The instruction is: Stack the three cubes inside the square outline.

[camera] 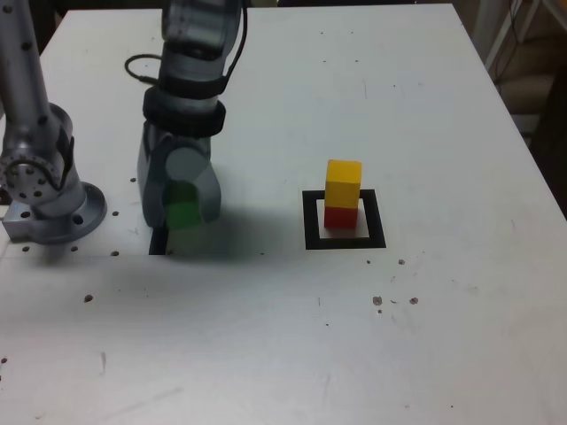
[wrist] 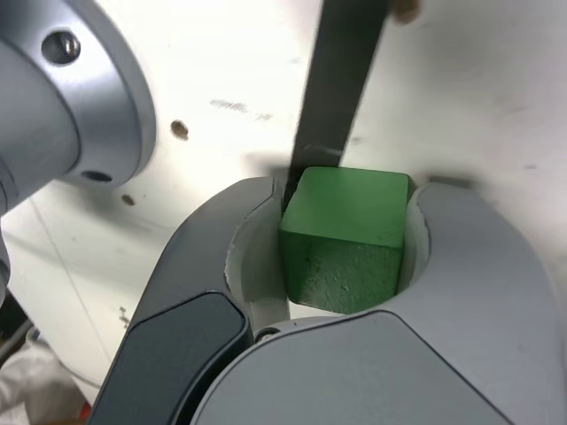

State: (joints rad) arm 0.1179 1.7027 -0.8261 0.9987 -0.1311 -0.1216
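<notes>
Your gripper [camera: 182, 212] is clamped on the green cube [wrist: 347, 239] at the exterior view's left, while the yellow cube [camera: 343, 182] tops the red cube [camera: 339, 216] inside the square outline [camera: 345, 241].

Matt, faintly grainy green cube [wrist: 347, 239], smooth grey plastic-looking claw [wrist: 345, 257], brushed metal arm [camera: 27, 106], scuffed white matt worktop [camera: 266, 336]

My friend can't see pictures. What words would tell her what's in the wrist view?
A small solid green cube sits squeezed between the two curved grey jaws of the robot's tool, seen from very close. Behind it lies a white tabletop with a thin black straight strip running away from the cube, and a round grey metal part of the robot to one side.
</notes>
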